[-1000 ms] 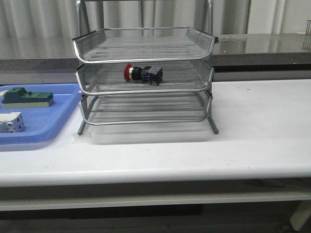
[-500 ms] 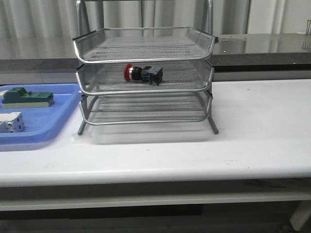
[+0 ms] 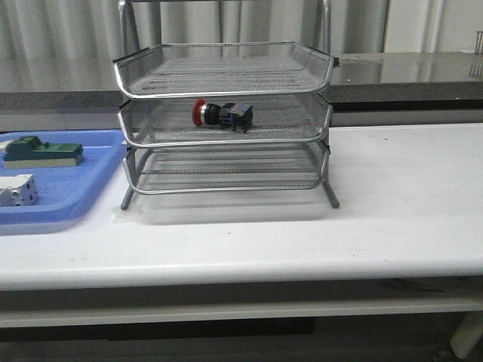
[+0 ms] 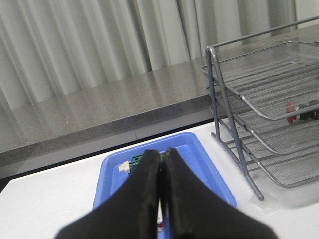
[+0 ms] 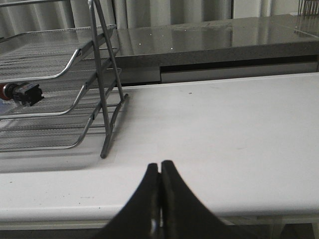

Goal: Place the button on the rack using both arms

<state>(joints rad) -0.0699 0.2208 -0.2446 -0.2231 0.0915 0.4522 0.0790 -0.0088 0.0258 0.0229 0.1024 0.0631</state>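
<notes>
Nearest you, the left gripper point(image 4: 160, 164) and right gripper point(image 5: 160, 175) both have their jaws pressed together, holding nothing. The left hangs over the blue tray point(image 3: 83, 188); the right is above the bare table point(image 3: 392, 196). Beyond, the button point(image 3: 221, 114) lies on its side in the rack's point(image 3: 226, 113) middle tier.

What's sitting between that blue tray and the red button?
Only the rack's own wire-mesh wall and chrome rim, as the front view shows; the button lies inside its middle tier, right of the blue tray.
</notes>
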